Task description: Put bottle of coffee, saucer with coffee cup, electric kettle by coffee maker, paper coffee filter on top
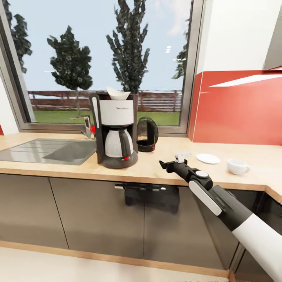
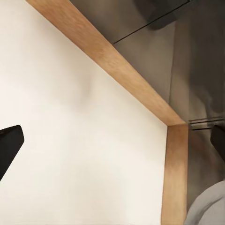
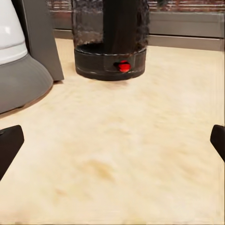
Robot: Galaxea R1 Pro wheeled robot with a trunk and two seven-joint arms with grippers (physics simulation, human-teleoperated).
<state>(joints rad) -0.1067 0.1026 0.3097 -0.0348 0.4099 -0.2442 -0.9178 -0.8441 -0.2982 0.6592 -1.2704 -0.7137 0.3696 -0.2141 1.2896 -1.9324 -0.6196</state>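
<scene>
Head view: the light wood-grain surface runs beneath a wide window, with a steel sink set into it at about 9 o'clock from the picture's centre and one tap behind the basin. One coffee maker stands upright just right of the sink; its white carafe sits in the base, contents not visible, and one white paper coffee filter rests in the top opening. One electric kettle, dark tinted glass on a black base, stands just beside the coffee maker at its 3 o'clock, a little farther back; whether it holds liquid cannot be told. One white saucer lies flat and bare at about 3 o'clock from the kettle, well apart from it. One white coffee cup stands upright directly on the surface, near the saucer at its 4 o'clock, not on it; its interior shows no contents. The right end effector hovers low over the front of the surface, between coffee maker and saucer, holding nothing. Right wrist view: its two dark fingertips stand wide apart, open and empty, facing the kettle's base and red switch. Left wrist view: the left end effector points at the pale floor and wooden plinth; its fingertips sit at opposite edges, spread open, empty.
</scene>
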